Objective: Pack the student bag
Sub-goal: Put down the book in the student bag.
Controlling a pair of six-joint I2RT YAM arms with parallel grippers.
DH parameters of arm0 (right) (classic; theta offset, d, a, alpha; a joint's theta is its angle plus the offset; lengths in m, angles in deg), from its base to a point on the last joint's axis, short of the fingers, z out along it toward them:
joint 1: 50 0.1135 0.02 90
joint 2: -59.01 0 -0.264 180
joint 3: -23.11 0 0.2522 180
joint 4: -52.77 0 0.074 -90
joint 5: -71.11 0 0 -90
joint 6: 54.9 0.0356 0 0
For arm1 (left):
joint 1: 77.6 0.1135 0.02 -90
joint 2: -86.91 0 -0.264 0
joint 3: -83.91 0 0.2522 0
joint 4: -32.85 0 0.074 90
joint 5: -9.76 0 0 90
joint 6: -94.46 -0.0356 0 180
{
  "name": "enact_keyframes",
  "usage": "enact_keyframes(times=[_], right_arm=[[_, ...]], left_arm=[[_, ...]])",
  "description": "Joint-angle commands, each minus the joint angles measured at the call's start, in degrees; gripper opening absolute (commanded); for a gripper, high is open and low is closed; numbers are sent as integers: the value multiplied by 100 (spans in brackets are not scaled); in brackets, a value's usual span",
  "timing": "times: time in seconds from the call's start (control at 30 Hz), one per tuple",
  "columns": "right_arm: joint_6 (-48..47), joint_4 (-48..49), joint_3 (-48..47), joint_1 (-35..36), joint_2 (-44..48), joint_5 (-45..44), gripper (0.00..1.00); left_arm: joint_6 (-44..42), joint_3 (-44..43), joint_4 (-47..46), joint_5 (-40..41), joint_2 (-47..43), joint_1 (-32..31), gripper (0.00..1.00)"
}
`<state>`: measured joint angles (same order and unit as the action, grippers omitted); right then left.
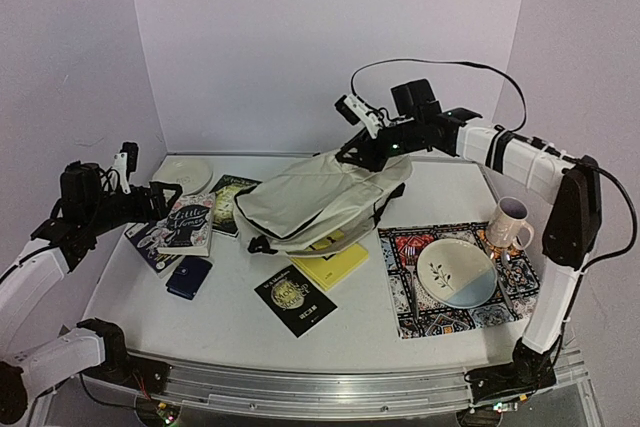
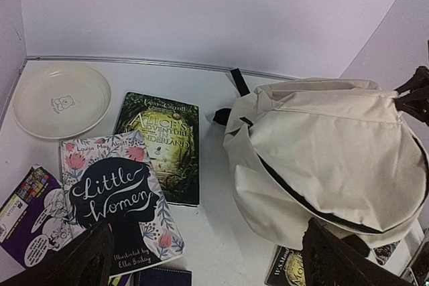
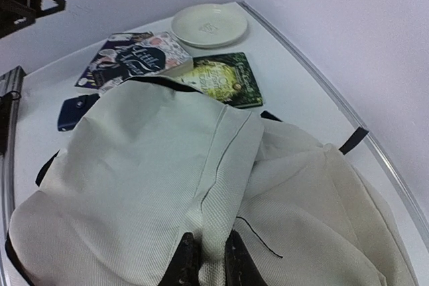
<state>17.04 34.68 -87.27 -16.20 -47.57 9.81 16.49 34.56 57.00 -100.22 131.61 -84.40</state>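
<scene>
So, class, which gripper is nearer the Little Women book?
Left. The left gripper hangs open right by the Little Women book, at its left side. The right gripper is far off to the right, pinched shut on the student bag fabric.

1. The student bag [image 3: 154, 165] is matt cream cloth with a coarse, visible weave.
2. At its nine o'clock, the Little Women book [image 2: 117, 199] and the Alice book [image 2: 161, 145] have paper covers with a slight sheen.
3. The cream plate [image 2: 62, 100], at ten o'clock on the table [image 1: 230, 332], looks like smooth glazed ceramic.
4. The table is white and smooth; its rail [image 1: 330, 387] at six o'clock is bare metal.
5. At four o'clock, the patterned mat [image 1: 440, 315] is printed cloth; the mug [image 1: 510, 224] at its far corner is glossy.
</scene>
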Motion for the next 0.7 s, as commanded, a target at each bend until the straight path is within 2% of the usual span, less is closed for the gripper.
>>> enact_keyframes(times=[0.0,0.2,0.37,0.47,0.5,0.57,0.63,0.67], right_arm=[[-147,567,-7,229,651,1053,0],[-338,580,817,616,477,1462,0],[-379,590,1184,1027,24,983,0],[-197,620,1403,1044,-120,905,1],[-139,646,1492,1044,-111,835,3],[26,653,1621,1048,-10,586,15],[195,649,1691,1041,136,205,20],[319,652,1744,1043,263,10,27]], left_arm=[[75,-277,-216,-208,58,15,99],[328,-298,-203,-437,186,3,99],[791,-299,-192,-485,327,-188,99],[1057,-317,-168,-368,452,-510,99],[1148,-325,-168,-260,501,-646,99],[1280,-355,-168,75,677,-1056,99],[1354,-421,-169,218,928,-1358,99],[1379,-450,-169,315,1092,-1500,99]])
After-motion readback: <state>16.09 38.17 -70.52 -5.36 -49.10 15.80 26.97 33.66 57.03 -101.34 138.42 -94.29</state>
